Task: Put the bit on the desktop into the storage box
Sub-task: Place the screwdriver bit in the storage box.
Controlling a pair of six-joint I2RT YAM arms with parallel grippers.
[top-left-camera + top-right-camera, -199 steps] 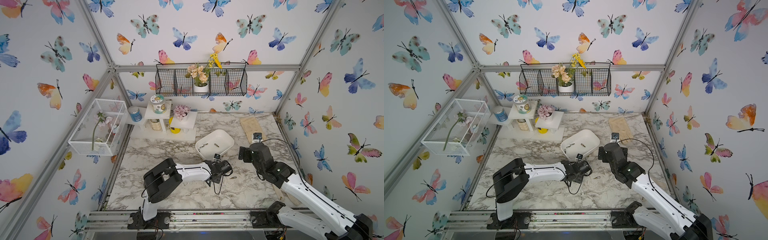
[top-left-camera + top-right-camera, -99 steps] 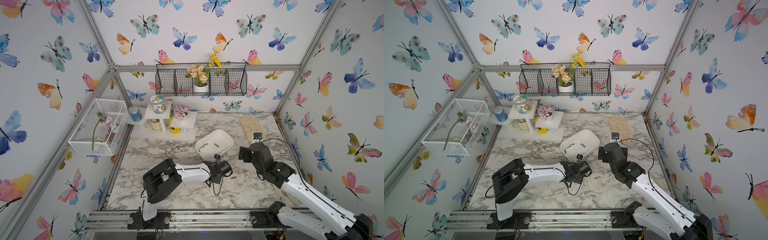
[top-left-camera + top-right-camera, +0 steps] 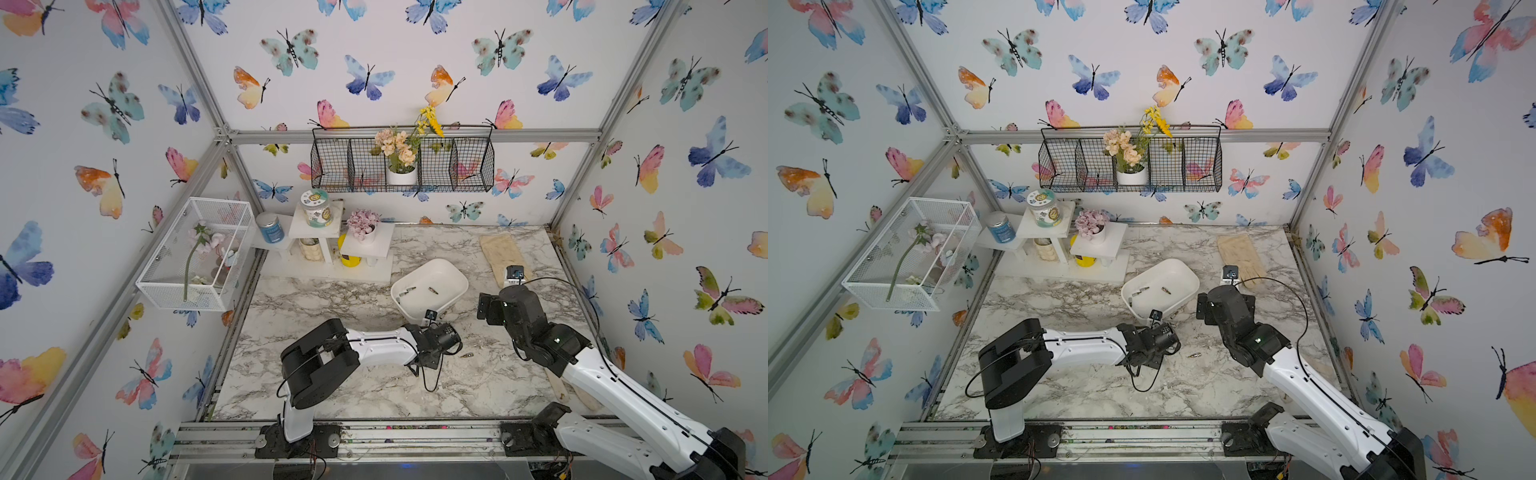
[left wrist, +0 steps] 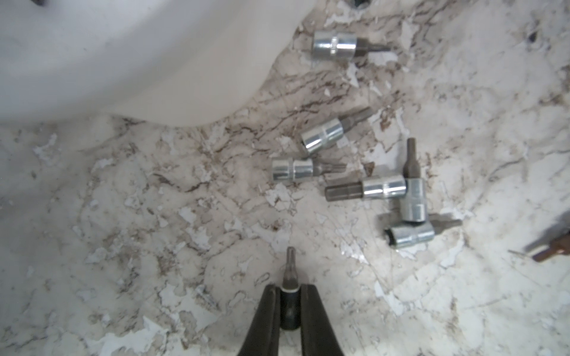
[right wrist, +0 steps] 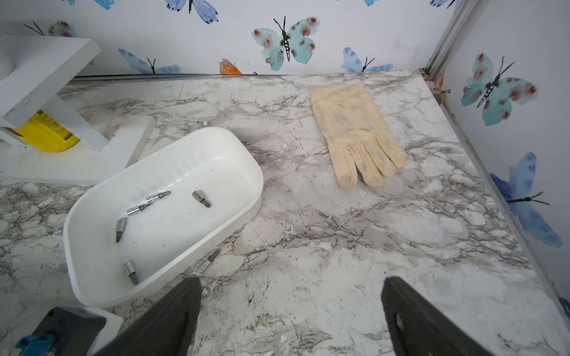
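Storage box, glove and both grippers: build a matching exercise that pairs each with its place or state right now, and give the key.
Column one
1. left gripper
2. right gripper
3. storage box
4. glove

Column two
A. lies flat on the desktop, apart from the box
B. shut on a bit
C. holds several loose bits
D. jaws wide apart, nothing between them

Pairs: 1-B, 2-D, 3-C, 4-A
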